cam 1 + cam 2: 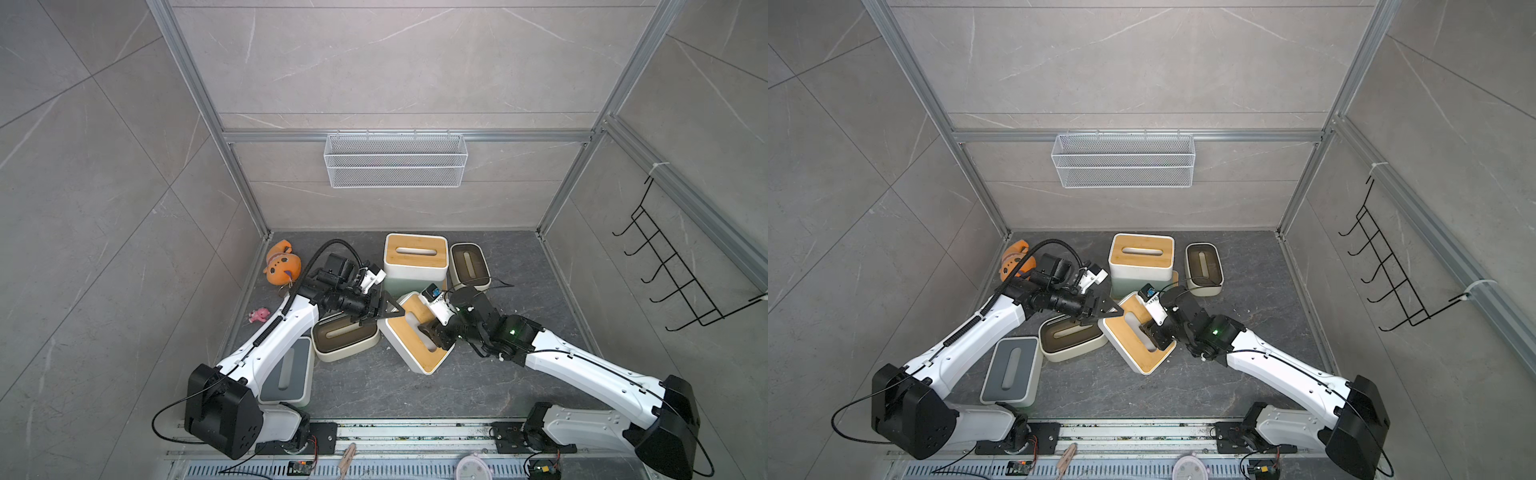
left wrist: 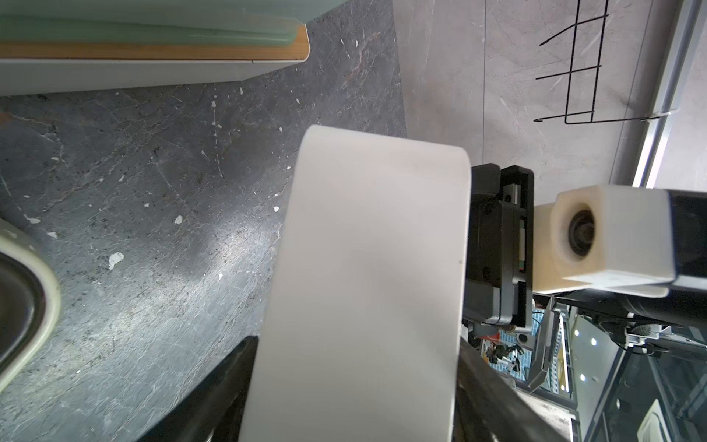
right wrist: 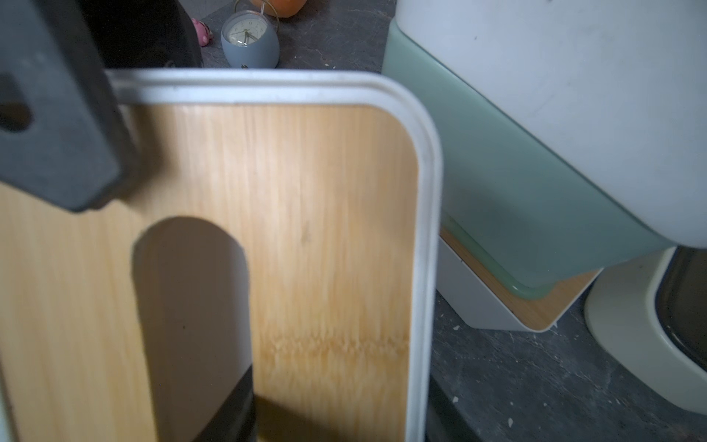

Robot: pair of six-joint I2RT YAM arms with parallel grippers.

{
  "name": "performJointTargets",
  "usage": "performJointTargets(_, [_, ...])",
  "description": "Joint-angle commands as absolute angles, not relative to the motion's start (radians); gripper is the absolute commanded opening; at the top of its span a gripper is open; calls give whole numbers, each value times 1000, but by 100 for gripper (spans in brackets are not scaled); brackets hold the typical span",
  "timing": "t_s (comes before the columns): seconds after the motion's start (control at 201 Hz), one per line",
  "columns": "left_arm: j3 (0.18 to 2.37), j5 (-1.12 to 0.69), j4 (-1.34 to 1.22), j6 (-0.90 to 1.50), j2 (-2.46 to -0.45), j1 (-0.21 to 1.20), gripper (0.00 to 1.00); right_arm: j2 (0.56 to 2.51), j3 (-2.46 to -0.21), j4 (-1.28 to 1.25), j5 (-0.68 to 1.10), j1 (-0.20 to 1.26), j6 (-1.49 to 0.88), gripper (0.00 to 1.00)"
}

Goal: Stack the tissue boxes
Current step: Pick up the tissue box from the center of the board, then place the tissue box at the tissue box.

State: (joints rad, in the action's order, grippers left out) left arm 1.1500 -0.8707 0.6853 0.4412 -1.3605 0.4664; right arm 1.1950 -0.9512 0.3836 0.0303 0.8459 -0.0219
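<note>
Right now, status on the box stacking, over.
Right tool shut on angled bamboo-lid box. Left tool straddles its end, grip unclear. Cream box close beside.

Your 2 top views sit high above the arm bases, side by side, looking steeply down over the whole desk [image 1: 374, 386] to the back wall [image 1: 395, 62]. Your left wrist camera is close against a white box [image 2: 363, 287]. Your right wrist camera looks closely onto its bamboo lid [image 3: 325, 229]. Both wrist views catch the pale green box [image 2: 153, 23].
</note>
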Motion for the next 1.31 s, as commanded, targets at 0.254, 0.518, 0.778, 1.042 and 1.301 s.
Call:
performJointTargets(0.254, [1171,-942,685,453,-1359,477,55,1186,-984,310,60,853,-17,30])
performJointTargets(0.518, [1071,-934,523,582,-1303,480,47,1180,-985,309,69,854,-19,33])
performJointTargets(0.778, [953,-788,404,656,-1195,499,33,1163,-985,305,86,854,-42,58])
performJointTargets(1.042, [877,-709,331,735,-1133,513,29,1121,-1049,364,90,854,-85,85])
performJointTargets(1.301, [869,-668,294,800,-1042,525,28,1008,-1126,446,-98,852,-152,100])
